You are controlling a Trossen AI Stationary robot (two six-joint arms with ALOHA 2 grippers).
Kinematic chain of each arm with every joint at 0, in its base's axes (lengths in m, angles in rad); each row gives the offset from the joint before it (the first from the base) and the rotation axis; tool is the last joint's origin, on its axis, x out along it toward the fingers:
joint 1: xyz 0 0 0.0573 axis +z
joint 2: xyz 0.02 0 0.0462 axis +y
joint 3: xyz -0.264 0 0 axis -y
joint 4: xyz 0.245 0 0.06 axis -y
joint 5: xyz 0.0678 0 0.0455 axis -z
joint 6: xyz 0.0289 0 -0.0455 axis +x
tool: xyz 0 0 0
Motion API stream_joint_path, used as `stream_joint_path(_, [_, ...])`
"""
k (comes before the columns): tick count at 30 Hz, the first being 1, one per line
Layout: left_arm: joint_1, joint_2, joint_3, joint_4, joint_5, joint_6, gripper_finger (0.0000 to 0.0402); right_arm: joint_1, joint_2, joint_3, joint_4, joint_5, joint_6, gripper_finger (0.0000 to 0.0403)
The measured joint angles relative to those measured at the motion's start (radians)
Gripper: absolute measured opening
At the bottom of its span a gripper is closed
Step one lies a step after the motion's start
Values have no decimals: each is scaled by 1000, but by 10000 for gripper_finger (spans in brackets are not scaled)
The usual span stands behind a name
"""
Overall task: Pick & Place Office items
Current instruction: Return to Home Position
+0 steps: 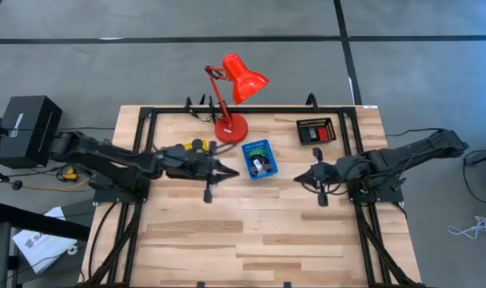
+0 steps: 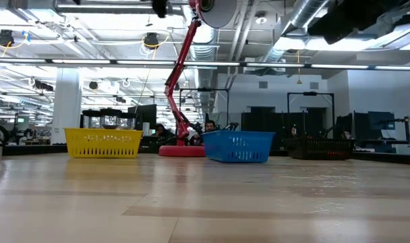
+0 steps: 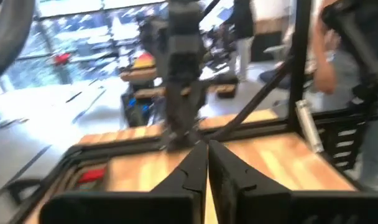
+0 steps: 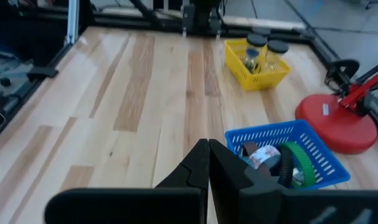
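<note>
Here the office items (image 4: pixel 262 155) lie in bins. A green piece (image 4: pixel 299 160) and a watch-like piece sit in the blue bin (image 4: pixel 263 132) at the middle of the tabletop (image 1: pixel 251 232). Red pieces (image 1: pixel 310 126) show in the black bin (image 1: pixel 316 141) at the far right. Jars stand in the yellow bin (image 4: pixel 242 74) to the left, and the lamp (image 1: pixel 231 128) stands between the yellow and blue bins. The left gripper (image 1: pixel 229 170) hangs just left of the blue bin with its fingers clenched on nothing. The right gripper (image 1: pixel 300 178) is to the bin's right, its fingers likewise clenched and empty.
</note>
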Motion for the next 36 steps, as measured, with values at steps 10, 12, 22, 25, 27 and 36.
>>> stream_joint_path(10, [-26,-349,-244,112,-192,66,1,-2,-135,0,-21,1,-40,0])
stream_joint_path(12, [-23,-431,-303,117,-215,80,1,-2,-160,0,-41,1,-47,0])
stream_joint_path(22, [-24,-721,-467,127,-223,111,1,-1,-284,1,-71,1,-23,0])
stream_joint_path(25, [-24,-756,-491,129,-223,111,1,-1,-318,-18,-73,1,-12,0])
stream_joint_path(27, [-24,-773,-500,130,-223,111,1,-1,-346,-46,-72,1,-3,0])
stream_joint_path(36, [-24,-793,-522,130,-222,134,1,-1,-550,-165,-27,1,22,0])
